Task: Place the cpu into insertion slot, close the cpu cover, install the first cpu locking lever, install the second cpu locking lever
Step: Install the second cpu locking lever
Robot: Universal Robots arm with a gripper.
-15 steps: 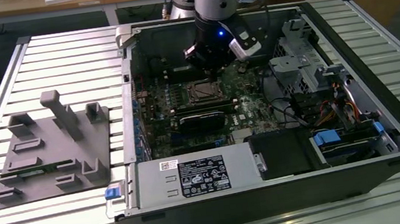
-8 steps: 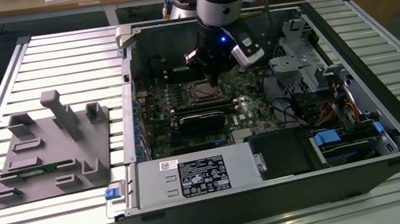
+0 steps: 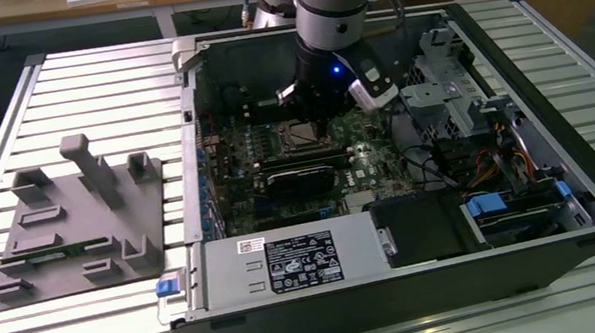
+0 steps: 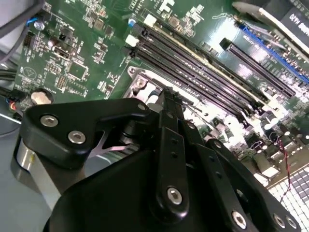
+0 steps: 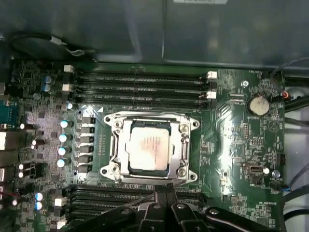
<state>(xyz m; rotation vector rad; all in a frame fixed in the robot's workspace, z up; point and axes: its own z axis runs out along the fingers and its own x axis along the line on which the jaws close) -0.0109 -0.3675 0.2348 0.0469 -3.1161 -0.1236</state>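
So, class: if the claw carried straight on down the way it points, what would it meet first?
Probably the edge of the cpu cover nearest the claw, which frames the cpu on the green board. Depth is unclear, so the memory slots beside it are possible.

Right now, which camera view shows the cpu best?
The first wrist view: the cpu lies flat and unobstructed, framed by the cpu cover. In the exterior view the arm hides it; in the second wrist view the pincer blocks it.

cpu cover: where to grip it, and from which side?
Probably the cpu cover by its edge nearest the gripper, coming straight down: it lies flat around the cpu, so only its thin metal rim offers hold.
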